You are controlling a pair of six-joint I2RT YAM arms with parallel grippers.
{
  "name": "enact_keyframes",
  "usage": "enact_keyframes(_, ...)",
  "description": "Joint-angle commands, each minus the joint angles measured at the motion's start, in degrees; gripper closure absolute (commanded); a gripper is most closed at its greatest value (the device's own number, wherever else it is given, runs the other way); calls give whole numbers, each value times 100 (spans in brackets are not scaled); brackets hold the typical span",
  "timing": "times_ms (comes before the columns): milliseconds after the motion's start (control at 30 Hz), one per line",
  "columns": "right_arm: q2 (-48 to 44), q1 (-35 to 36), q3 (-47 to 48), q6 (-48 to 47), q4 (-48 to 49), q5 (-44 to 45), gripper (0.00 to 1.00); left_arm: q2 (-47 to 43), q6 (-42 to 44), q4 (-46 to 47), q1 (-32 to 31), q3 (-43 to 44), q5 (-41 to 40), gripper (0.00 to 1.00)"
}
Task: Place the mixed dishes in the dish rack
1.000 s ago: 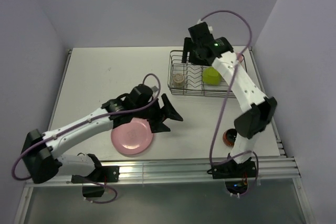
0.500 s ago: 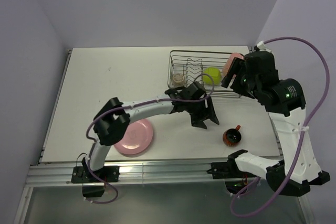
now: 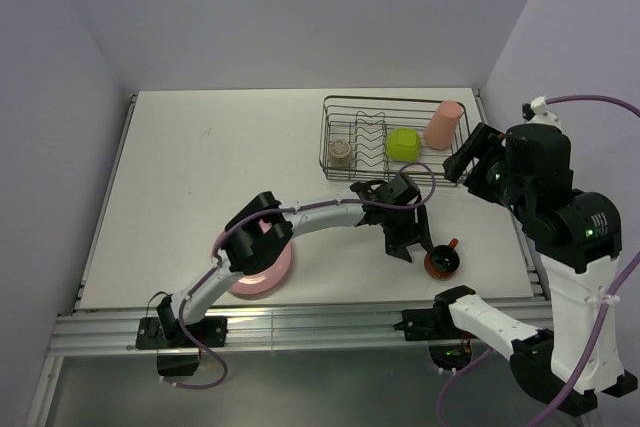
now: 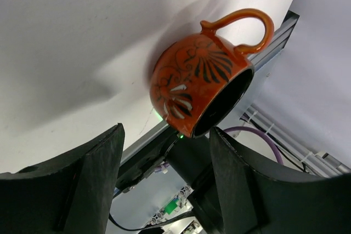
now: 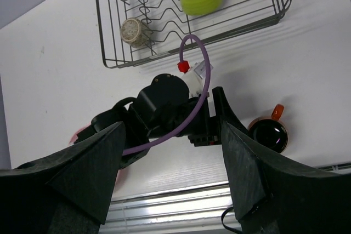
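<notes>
Top view: above and behind the arm bases (image 3: pixel 180 332), facing down, far off, whole table (image 3: pixel 200 167) seen.
Left wrist view: close, looking out between its own jaws at the mug (image 4: pixel 186 86) just ahead.
Right wrist view: high up, facing down between its jaws on rack (image 5: pixel 159 15) and mug.
Shared: mug in all three; rack in top and right wrist.
</notes>
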Motion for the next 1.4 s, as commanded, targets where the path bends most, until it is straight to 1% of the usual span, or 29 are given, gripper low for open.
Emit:
enact_keyframes(0, -50, -49, -61, -60, -589, 13, 22, 149, 50, -92, -74, 548, 111, 31)
enact_keyframes(200, -129, -67, -16, -60, -598, -5, 22, 483, 32, -259, -136, 927, 216, 31)
enact_keyframes(433, -217, -76, -104, -51, -598, 57, 22, 624, 94, -496, -145, 919, 67, 32)
enact_keyframes(567, -209, -84, -104, -34, -589, 109, 22, 738, 243, -803, -198, 1111, -82, 33)
enact_keyframes(733, -182, -84, -122, 2, -554, 101, 22, 844, 313, -909, -207, 1200, -118, 34)
enact_keyframes(767, -182, -84, -122, 2, -545, 109, 22, 896, 313, -927, -207, 1252, -118, 38)
enact_keyframes(867, -200, -84, -148, 2, -527, 136, 22, 949, 340, -953, -215, 1296, -92, 44)
enact_keyframes(933, -208, -84, -166, 2, -519, 153, 22, 993, 322, -945, -215, 1323, -48, 46)
enact_keyframes(1033, -226, -84, -201, -16, -510, 162, 22, 1063, 313, -945, -215, 1437, -21, 55)
enact_keyframes(1067, -226, -84, -210, -33, -510, 171, 22, 1072, 305, -945, -207, 1481, 5, 62)
enact_keyframes(1133, -244, -84, -245, -34, -501, 180, 22, 1072, 305, -901, -207, 1481, 31, 67)
enact_keyframes(1167, -235, -84, -254, -42, -510, 197, 22, 1064, 305, -892, -189, 1455, 40, 72)
enact_keyframes(1233, -252, -84, -271, -60, -510, 197, 22, 1020, 305, -866, -163, 1367, 49, 78)
enact_keyframes(1267, -252, -84, -263, -69, -519, 206, 22, 924, 313, -813, -119, 1193, 67, 86)
enact_keyframes(1367, -252, -84, -263, -78, -492, 154, 22, 581, 366, -611, -22, 745, 23, 100)
